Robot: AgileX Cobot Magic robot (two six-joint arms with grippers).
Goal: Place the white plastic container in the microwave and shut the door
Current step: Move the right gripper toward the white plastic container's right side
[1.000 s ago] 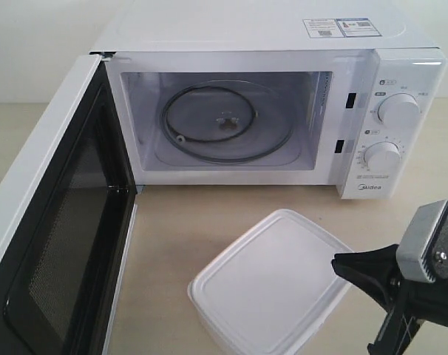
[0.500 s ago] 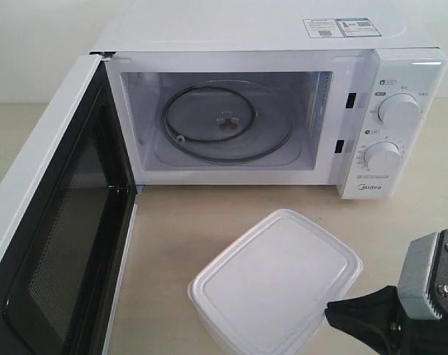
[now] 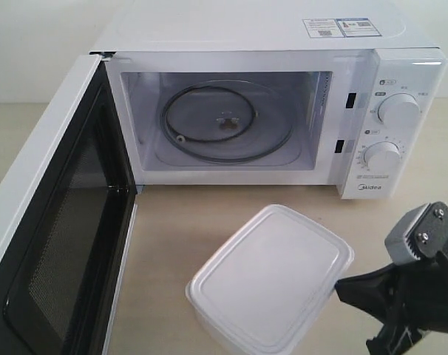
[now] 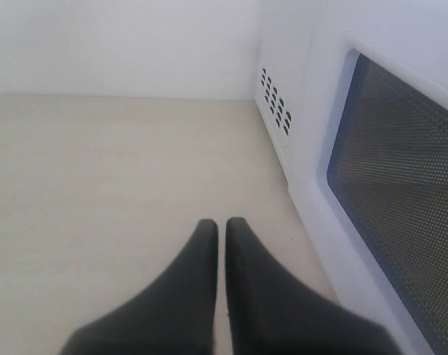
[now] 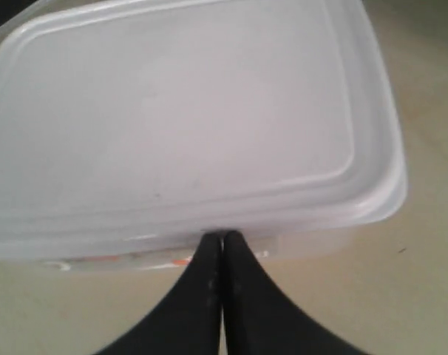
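The white plastic container [image 3: 272, 277] sits lidded on the table in front of the microwave [image 3: 268, 29], whose door [image 3: 54, 222] hangs wide open to the left, showing the glass turntable [image 3: 224, 122]. My right gripper [image 3: 338, 285] is shut, and its tips [image 5: 222, 235] press against the side of the container [image 5: 187, 118] just under the lid rim, by a bit of red label. My left gripper [image 4: 221, 224] is shut on nothing, well above the table beside the outer face of the door [image 4: 401, 170]. It does not show in the exterior view.
The open door takes up the left of the exterior view. Two dials [image 3: 398, 111] sit on the microwave's right panel. Bare beige table [image 3: 187, 222] lies between the container and the oven mouth. A white wall [image 4: 120, 44] stands behind.
The right gripper moved lower and is now against the container's right side. The container has shifted slightly toward the microwave. The door and left gripper show no change.
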